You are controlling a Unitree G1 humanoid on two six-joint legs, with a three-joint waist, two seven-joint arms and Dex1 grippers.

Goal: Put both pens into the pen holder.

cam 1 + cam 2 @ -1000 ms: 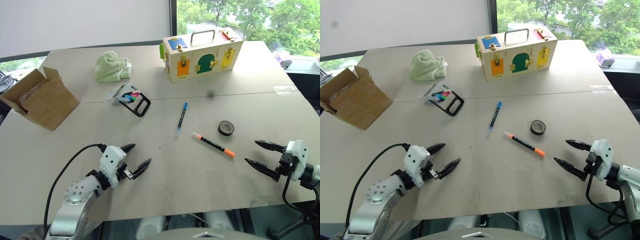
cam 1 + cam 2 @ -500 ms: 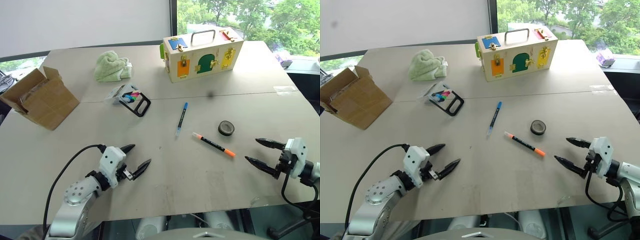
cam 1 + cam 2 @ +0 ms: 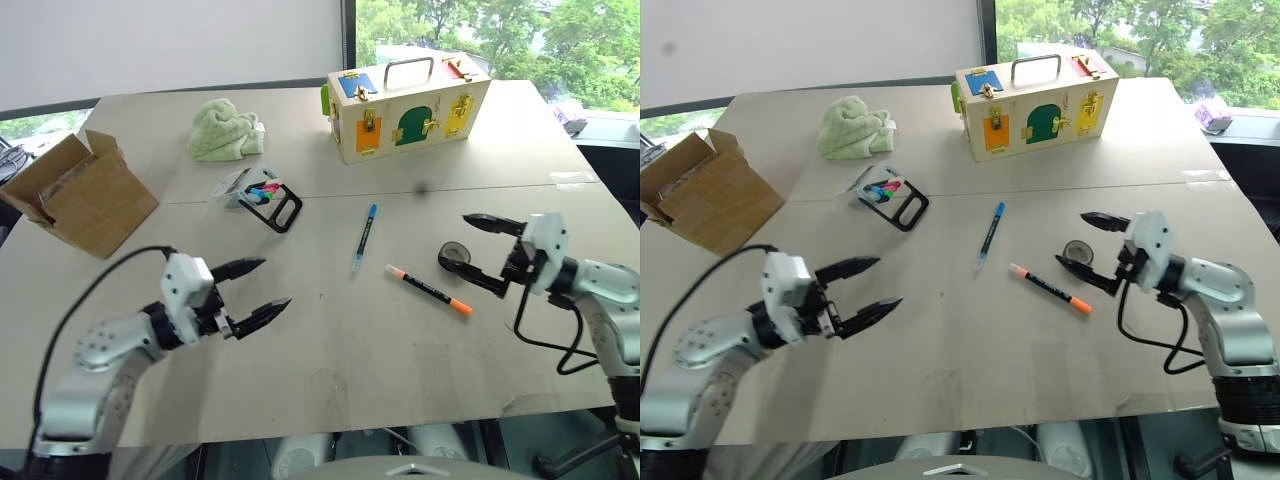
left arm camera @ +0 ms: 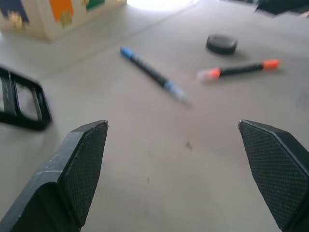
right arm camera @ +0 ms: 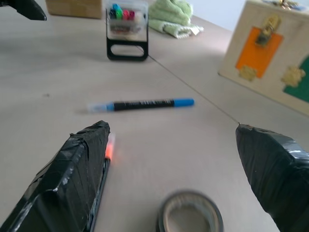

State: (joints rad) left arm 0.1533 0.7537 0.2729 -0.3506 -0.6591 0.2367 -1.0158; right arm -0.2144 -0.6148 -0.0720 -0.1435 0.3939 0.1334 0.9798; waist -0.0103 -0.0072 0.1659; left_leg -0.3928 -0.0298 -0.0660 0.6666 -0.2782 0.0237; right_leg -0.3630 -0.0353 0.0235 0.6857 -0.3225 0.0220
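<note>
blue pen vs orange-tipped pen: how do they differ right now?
Colour: the blue pen has a blue cap end and a pale clear end; the orange-tipped pen is black-bodied with orange ends.
Pose: the blue pen lies nearly along the robot's line of sight; the orange-tipped pen lies on a slant across it.
Place: the orange-tipped pen lies beside the tape roll, by the right gripper; the blue pen lies nearer the pen holder.
Shared: both flat on the table, ungripped.

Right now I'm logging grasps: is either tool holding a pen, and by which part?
Nothing is held. Left tool and right tool are open; both pens lie on the table.
</note>
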